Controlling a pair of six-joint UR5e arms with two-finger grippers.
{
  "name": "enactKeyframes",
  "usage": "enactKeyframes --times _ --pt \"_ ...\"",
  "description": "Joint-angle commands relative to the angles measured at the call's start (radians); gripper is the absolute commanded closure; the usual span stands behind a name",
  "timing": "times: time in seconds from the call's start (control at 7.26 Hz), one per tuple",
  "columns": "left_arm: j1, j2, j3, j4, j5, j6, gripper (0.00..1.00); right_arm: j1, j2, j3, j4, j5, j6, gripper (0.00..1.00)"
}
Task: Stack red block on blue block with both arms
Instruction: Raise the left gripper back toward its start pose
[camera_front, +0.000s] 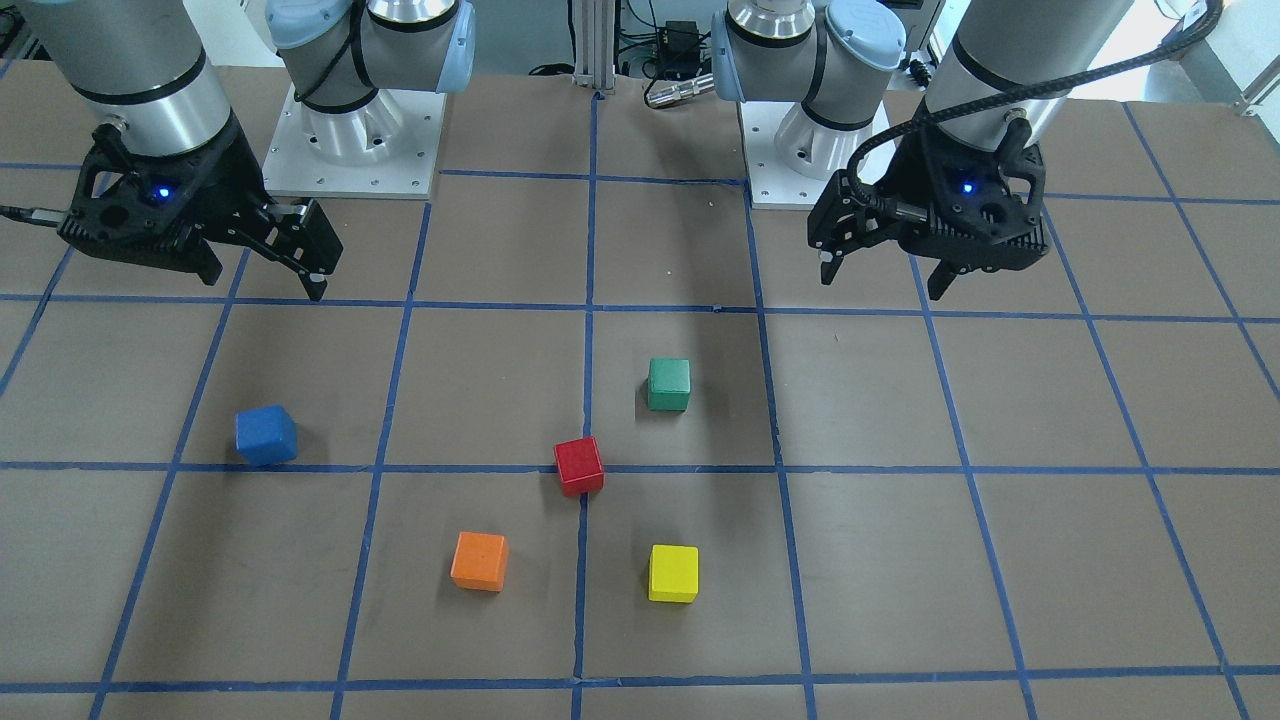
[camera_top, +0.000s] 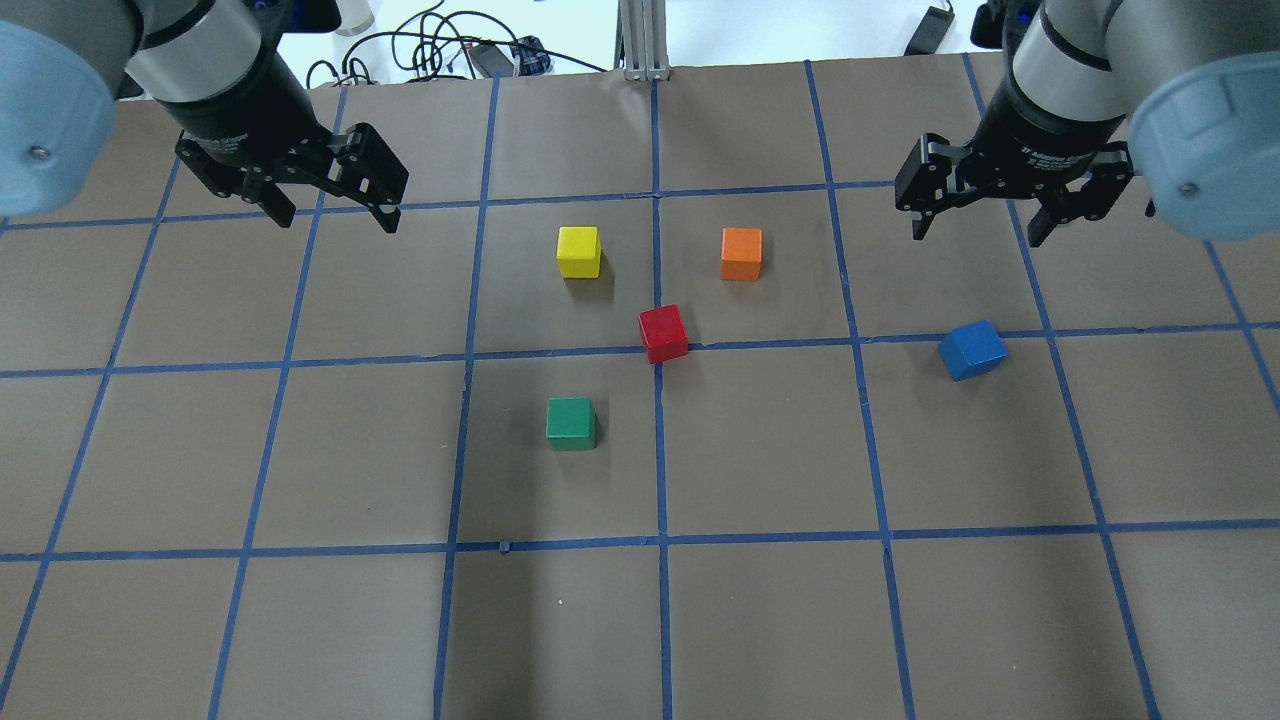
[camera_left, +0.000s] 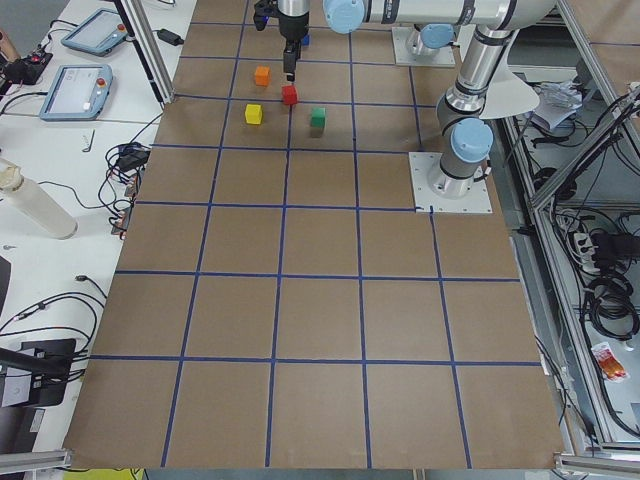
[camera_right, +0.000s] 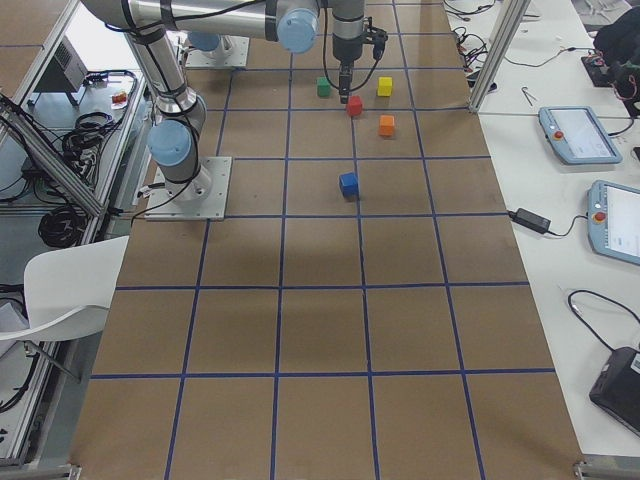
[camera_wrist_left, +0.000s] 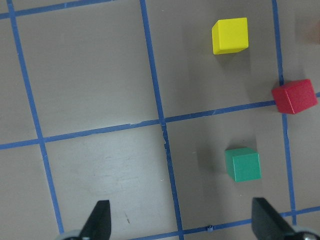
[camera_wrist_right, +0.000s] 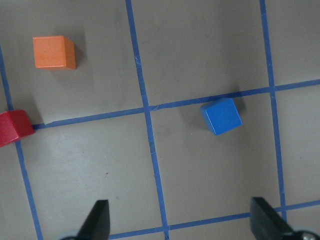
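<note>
red block (camera_top: 663, 334) is sitting on the surface (camera_top: 760, 620) over a tape line (camera_top: 560, 353), blue block (camera_top: 972, 350) lying well apart, near the right claw (camera_top: 978, 232). that one and the left claw (camera_top: 335, 215) are hanging spread, empty. i'd be squaring up to the red block's twisted faces.

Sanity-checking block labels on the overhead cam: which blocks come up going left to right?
red block → orange block → blue block. The green block and yellow block both lie left of red, but they overlap sideways, so I've left them unordered.
</note>
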Motion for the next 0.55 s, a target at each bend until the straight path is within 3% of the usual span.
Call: enactKeyframes --times 0.0,0.14,0.41 --pt "0.001 -0.015 0.052 -0.082 0.003 -0.024 0.00 0.007 0.048 0.015 -0.013 0.017 0.001 0.00" --pt "-0.002 -0.016 0.061 -0.137 0.069 -0.026 0.00 0.023 0.092 0.011 -0.031 0.019 0.007 0.00" --pt "-0.004 -0.027 0.057 -0.087 -0.018 -0.108 0.00 0.102 0.175 -0.030 -0.103 0.016 0.001 0.00"
